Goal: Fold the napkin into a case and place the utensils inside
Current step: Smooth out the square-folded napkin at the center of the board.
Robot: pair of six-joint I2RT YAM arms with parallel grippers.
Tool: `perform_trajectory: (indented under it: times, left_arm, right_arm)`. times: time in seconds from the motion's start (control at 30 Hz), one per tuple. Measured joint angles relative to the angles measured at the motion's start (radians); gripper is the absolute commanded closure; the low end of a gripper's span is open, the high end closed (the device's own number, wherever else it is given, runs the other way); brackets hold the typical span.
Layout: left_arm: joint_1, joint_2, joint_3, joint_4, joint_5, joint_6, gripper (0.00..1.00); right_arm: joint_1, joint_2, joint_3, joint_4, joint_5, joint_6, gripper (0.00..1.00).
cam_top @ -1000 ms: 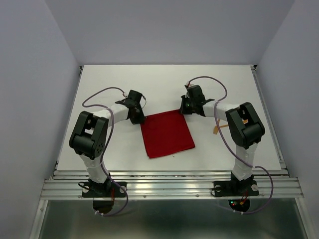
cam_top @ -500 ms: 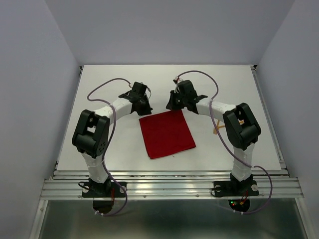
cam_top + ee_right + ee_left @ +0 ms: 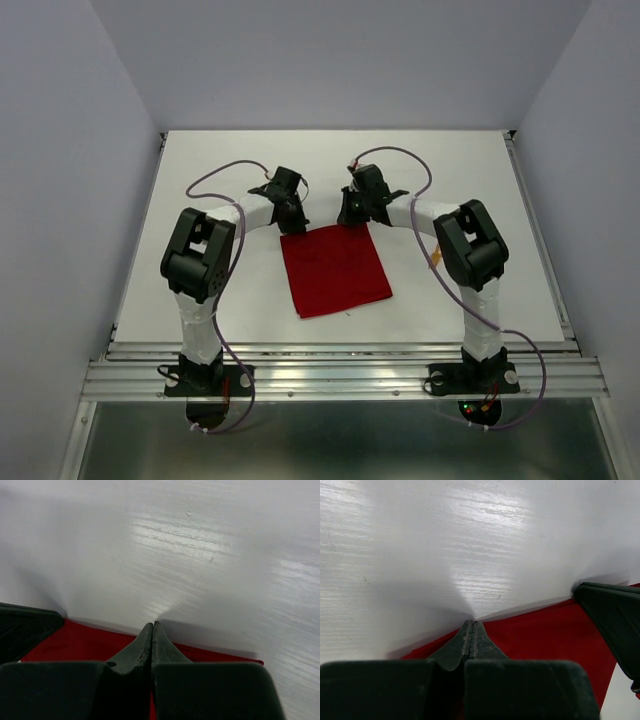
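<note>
left fingers [image 3: 468, 639] pressed together, at far edge of napkin [image 3: 545, 640] just inside its 11 o'clock corner | right fingers [image 3: 150, 640] together too, at same edge near 1 o'clock corner | rest of napkin flat on counter [image 3: 450, 170], spreading toward 6 o'clock | orange utensils [image 3: 436, 256] at napkin's 3 o'clock, mostly hidden behind right arm

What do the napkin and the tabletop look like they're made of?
The napkin seems to be soft cloth, matte red: it lies limp and flat with no shine. The table looks like hard white board, probably painted or laminated, semi-gloss: streaky reflections and fine lines show in the wrist views.
</note>
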Motion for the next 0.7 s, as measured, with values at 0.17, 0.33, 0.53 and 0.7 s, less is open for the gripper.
perform_trajectory:
  times: [0.17, 0.33, 0.53, 0.7]
  left_arm:
    - [0.0, -0.01, 0.005, -0.026, -0.028, 0.012, 1.0]
    - [0.0, -0.106, -0.01, -0.052, -0.055, 0.017, 1.0]
    - [0.0, -0.196, -0.063, -0.043, -0.099, 0.016, 1.0]
    - [0.0, -0.151, -0.108, -0.05, -0.12, 0.017, 1.0]
  right_arm:
    - [0.0, -0.087, -0.032, -0.024, 0.033, -0.01, 0.99]
    - [0.0, -0.22, -0.103, -0.014, 0.057, -0.018, 0.99]
    - [0.0, -0.234, -0.172, -0.012, 0.092, -0.024, 0.99]
    - [0.0, -0.169, -0.179, -0.018, 0.146, -0.04, 0.99]
